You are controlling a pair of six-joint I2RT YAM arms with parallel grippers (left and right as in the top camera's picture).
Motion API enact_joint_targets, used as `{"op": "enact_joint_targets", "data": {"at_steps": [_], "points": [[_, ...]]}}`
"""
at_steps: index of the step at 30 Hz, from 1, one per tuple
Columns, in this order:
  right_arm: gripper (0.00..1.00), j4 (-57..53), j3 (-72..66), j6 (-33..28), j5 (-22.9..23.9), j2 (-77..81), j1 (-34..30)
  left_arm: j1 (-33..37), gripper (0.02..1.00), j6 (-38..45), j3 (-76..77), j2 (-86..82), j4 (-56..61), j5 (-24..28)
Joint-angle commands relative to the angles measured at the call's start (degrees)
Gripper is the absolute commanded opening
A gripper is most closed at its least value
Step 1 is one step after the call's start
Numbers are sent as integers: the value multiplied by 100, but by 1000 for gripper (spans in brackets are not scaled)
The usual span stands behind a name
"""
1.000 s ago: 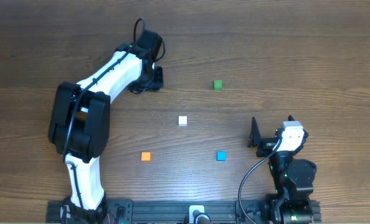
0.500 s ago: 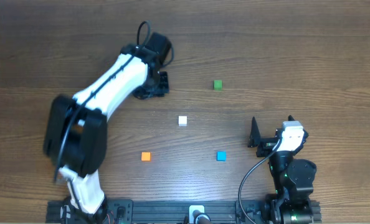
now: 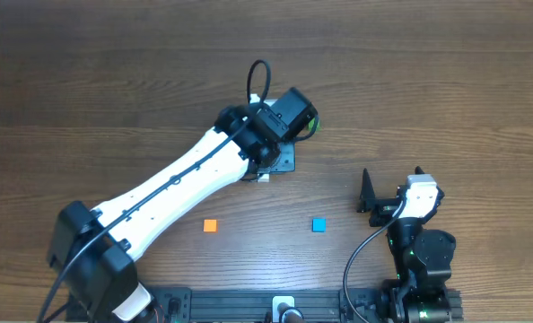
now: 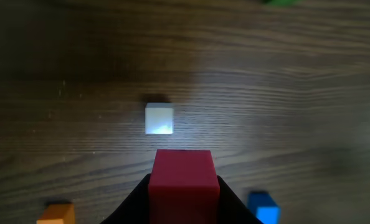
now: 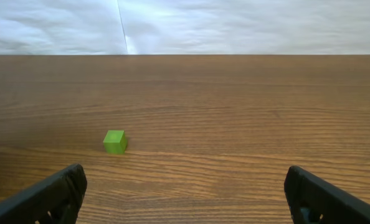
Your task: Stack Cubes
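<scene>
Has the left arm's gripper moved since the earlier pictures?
Yes. In the top view the left gripper, holding a red cube, swung right, from left of the small white cube to beside it.

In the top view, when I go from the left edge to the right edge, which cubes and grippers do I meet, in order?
Orange cube → left gripper, shut on the red cube → blue cube → right gripper. Left out: white cube and green cube, mostly covered by the left arm.
</scene>
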Motion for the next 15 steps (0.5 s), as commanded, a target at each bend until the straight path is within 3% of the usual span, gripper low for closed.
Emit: {"op": "enact_joint_targets", "data": {"at_steps": [1,15], "points": [[991,-11,-37,13,-2,-35,-35,0,42,-334,-590,162,332,-144],[993,-11,-37,13,-2,-35,-35,0,38,-330,-1165,492,1121,-214]]}}
